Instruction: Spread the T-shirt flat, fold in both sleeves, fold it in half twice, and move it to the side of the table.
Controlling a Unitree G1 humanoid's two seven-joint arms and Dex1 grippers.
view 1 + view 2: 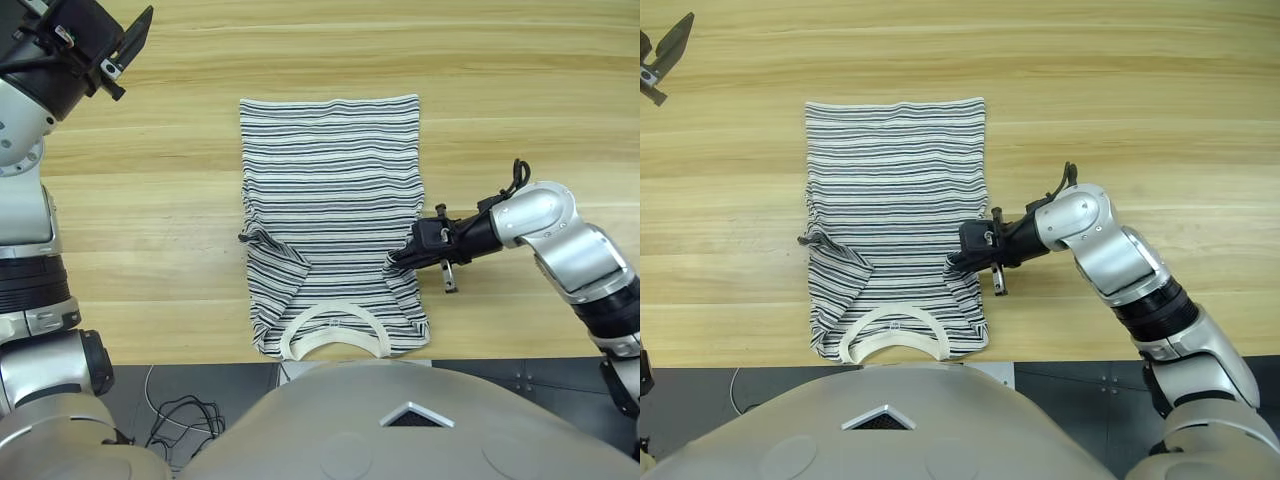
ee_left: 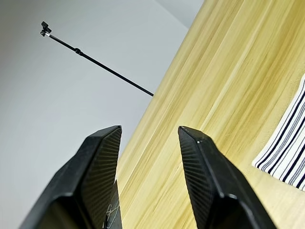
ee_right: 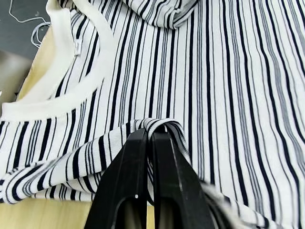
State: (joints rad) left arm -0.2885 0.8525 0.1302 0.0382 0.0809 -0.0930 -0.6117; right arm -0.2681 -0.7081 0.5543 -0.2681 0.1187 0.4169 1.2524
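Pale wood table carries the striped T-shirt flat at its middle, collar toward the robot, both sleeves turned in. The left wrist view adds a grey wall and a thin dark pole beyond the table. The left gripper hangs over the table's far left, fingers spread and empty. The right gripper is pressed together, pinching a fold of the right sleeve.
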